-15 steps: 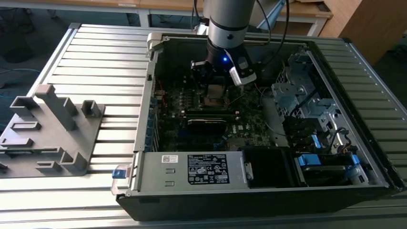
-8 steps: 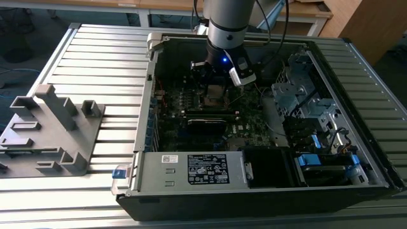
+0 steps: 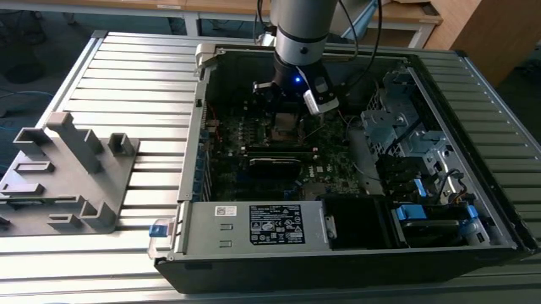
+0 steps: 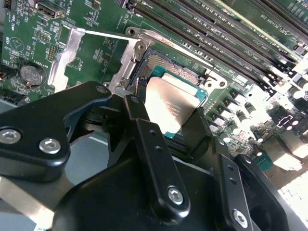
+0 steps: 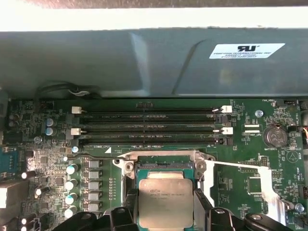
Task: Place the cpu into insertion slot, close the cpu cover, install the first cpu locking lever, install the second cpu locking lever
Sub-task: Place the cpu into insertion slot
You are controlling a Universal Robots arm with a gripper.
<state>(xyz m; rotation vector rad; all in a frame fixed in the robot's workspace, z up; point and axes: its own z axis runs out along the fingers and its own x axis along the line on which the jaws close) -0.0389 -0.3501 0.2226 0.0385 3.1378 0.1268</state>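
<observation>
The gripper (image 4: 169,120) is clamped on the cpu (image 4: 174,98). Its 2 black fingers (image 4: 139,120) press against opposite edges of the chip, whose silver top faces up. In both wrist views the cpu sits directly over the insertion slot (image 4: 167,66) and very near it; I cannot tell whether it touches the socket bed. The cpu cover (image 4: 67,53) is swung open to one side of the slot, so the way in looks free. In the exterior view the arm (image 3: 300,25) reaches down into the computer case (image 3: 253,228).

The main danger, as I judge it, is a crooked landing. In the second wrist view the chip looks a little tilted against the slot's rim, though the viewing angle may explain that. If 1 corner goes in first, the contacts underneath could bend. A small sideways offset would leave the chip riding on the rim instead of dropping in. The hold is on thin edges only, so a slip is possible. The fingers flank the chip closely and could also catch on the metal frame around the slot.
</observation>
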